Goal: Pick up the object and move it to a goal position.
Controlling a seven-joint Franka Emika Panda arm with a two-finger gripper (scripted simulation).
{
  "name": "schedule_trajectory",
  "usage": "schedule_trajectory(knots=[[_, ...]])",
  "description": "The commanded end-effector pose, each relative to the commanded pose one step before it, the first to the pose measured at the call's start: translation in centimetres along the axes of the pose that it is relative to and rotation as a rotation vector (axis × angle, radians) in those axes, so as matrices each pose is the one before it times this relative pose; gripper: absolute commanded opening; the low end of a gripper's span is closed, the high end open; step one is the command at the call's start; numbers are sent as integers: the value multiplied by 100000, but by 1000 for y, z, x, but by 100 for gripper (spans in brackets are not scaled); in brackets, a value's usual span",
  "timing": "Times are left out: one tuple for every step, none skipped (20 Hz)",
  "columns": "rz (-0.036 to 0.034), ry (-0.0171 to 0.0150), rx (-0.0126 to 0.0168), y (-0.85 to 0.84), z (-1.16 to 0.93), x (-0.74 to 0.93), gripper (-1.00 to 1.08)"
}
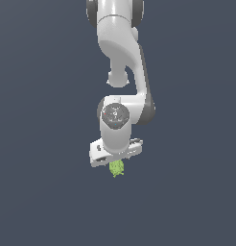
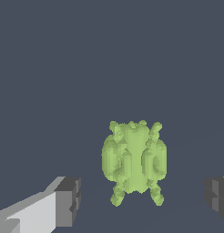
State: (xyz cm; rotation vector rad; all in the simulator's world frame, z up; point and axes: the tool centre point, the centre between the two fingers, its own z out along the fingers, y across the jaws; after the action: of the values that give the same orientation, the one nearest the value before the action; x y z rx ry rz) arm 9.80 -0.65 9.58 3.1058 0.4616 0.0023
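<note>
The object is a small lime-green bumpy oval lump with tiny protrusions, lying on the dark grey floor. In the exterior view it shows just below the white gripper hand. My gripper is open: in the wrist view its two fingers stand wide apart on either side of the lump without touching it. In the exterior view the gripper sits right above the object, and the fingers are hidden behind the hand.
The white arm comes down from the top of the exterior view. A plain dark grey floor surrounds the object on all sides.
</note>
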Motion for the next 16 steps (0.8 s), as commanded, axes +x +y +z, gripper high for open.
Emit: schedule_trajectory(knots=[[-1147, -54, 117, 150, 368, 292, 100], [-250, -29, 32, 37, 95, 58, 100], [-180, -20, 23, 25, 68, 41, 100], [-108, -12, 14, 15, 41, 25, 100], [-48, -5, 6, -3, 15, 11, 100], [263, -45, -11, -17, -39, -80, 100], [0, 0, 0, 1, 40, 0, 100], [0, 0, 0, 4, 119, -1, 100], [0, 0, 0, 7, 198, -3, 100], [0, 0, 0, 9, 276, -5, 100], [-48, 8, 1, -21, 348, 3, 100], [0, 0, 0, 13, 430, -10, 100], [-48, 8, 1, -18, 500, -4, 100], [-48, 7, 1, -16, 573, -8, 100], [0, 0, 0, 17, 626, -23, 100], [-48, 7, 1, -18, 553, -10, 100]])
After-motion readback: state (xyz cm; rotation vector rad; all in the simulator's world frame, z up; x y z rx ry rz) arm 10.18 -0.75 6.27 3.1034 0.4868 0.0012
